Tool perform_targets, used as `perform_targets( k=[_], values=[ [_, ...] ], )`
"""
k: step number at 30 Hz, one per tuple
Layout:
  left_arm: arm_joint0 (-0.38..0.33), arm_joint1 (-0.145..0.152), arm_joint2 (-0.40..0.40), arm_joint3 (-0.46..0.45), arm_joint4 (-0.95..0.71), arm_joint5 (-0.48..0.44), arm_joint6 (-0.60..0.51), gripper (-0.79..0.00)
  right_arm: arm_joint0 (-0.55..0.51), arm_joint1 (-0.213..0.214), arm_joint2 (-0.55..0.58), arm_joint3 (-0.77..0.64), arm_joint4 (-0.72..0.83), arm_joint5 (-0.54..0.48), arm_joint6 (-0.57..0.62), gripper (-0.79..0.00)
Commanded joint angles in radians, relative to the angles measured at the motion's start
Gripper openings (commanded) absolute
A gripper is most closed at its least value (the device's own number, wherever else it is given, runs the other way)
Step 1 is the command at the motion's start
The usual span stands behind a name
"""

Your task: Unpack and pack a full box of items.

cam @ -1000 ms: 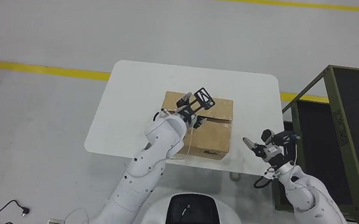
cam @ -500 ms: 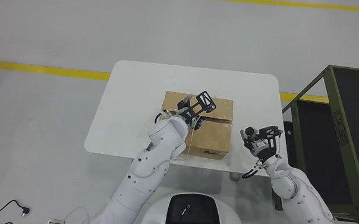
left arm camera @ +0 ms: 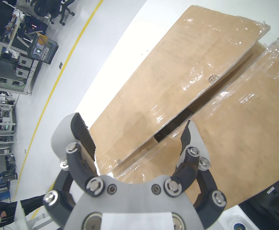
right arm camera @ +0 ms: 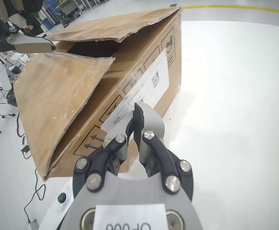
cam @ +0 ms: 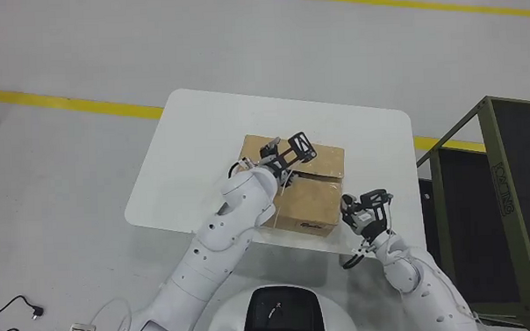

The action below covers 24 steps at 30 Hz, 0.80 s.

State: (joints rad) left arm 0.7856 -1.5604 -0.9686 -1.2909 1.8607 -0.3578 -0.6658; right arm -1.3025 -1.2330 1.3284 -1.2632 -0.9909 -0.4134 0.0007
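Top view: we look straight down from above on the table (cam: 203,150) and box (cam: 315,208). Left wrist view: we sit close over the box's top flaps (left arm camera: 174,65). Right wrist view: we face its side from nearby. All three share the box.

A white table (cam: 194,159) stood on a grey floor (cam: 331,40) crossed by a yellow line (cam: 70,103), a green metal rack (cam: 513,218) near it and a black cable (cam: 11,308) well apart.

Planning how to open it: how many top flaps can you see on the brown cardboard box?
2. The far brown cardboard flap and the near flap, closer to the robot, with a dark gap between them. Inner flaps may be hidden underneath.
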Motion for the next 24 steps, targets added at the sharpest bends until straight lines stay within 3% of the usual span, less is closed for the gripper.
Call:
perform_targets(
  k=[1,21,22,23,24],
  values=[
    [-0.013,-0.002,0.007,0.023,0.017,0.004,0.003,0.000,0.000,0.000,-0.002,0.000,0.003,-0.003,0.000,-0.785],
    [-0.050,-0.018,0.037,0.110,0.045,0.011,0.026,-0.012,-0.009,0.002,0.004,-0.023,0.027,-0.005,0.007,-0.785],
    [-0.052,-0.019,0.040,0.113,0.051,0.014,0.030,-0.132,-0.009,0.003,0.004,-0.024,0.027,-0.004,0.006,-0.785],
    [-0.053,-0.019,0.042,0.115,0.060,0.021,0.037,-0.332,-0.009,0.002,0.003,-0.024,0.028,-0.005,0.005,-0.785],
    [-0.054,-0.019,0.044,0.119,0.069,0.028,0.043,-0.477,-0.010,0.003,0.003,-0.025,0.028,-0.005,0.005,-0.785]
  ],
)
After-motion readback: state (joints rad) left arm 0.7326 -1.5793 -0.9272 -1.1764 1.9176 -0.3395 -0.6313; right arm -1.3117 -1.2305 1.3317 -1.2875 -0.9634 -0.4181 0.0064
